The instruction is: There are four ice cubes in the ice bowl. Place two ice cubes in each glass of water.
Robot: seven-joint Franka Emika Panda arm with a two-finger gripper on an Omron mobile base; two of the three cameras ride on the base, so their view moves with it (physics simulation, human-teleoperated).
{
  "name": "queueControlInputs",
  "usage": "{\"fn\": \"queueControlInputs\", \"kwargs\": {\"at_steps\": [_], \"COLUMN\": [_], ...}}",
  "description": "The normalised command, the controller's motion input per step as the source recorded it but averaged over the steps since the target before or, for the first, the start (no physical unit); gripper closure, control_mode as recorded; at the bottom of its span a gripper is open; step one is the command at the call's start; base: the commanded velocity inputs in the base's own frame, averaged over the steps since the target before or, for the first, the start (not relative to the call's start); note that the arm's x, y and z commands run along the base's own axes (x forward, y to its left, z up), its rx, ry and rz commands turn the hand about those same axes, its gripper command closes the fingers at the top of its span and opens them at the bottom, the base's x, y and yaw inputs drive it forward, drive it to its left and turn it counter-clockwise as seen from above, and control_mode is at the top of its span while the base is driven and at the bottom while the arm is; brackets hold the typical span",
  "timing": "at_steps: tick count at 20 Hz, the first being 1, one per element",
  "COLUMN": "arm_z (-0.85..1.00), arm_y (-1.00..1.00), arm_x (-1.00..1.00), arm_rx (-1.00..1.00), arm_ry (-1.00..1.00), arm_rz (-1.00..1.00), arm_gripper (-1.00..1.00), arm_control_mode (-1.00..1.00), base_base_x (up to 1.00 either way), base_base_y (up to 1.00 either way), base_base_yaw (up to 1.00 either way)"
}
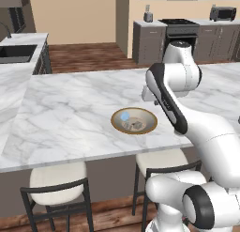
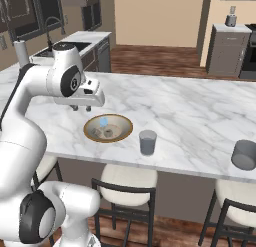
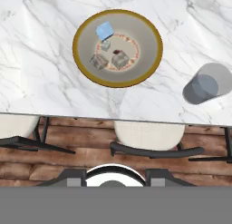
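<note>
Ice bowl (image 2: 108,128) lies below the end effector (image 2: 81,108) (well apart).

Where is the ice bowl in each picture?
Left base view: ice bowl at center, on the marble counter beside the arm.
Right base view: left of center, below the gripper.
Hand view: top center, cubes inside.
Shared landmark: the blue-looking ice cube inside it.
</note>
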Motion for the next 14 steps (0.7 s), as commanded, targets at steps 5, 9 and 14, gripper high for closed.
{"fn": "queueControlInputs", "kwargs": {"at_steps": [5, 9, 14], "arm_z": [-0.11, -0.20, -0.16], "arm_y": [0.00, 0.00, 0.00], "arm_x": [-0.23, -0.34, -0.44], "arm_rx": [0.00, 0.00, 0.00], "arm_ry": [0.01, 0.01, 0.01], "arm_rz": [0.00, 0.00, 0.00], "arm_gripper": [-1.00, -1.00, -1.00], "arm_control_mode": [-1.00, -1.00, -1.00], "base_base_x": [0.00, 0.00, 0.00], "base_base_y": [0.00, 0.00, 0.00], "base_base_yaw": [0.00, 0.00, 0.00]}}
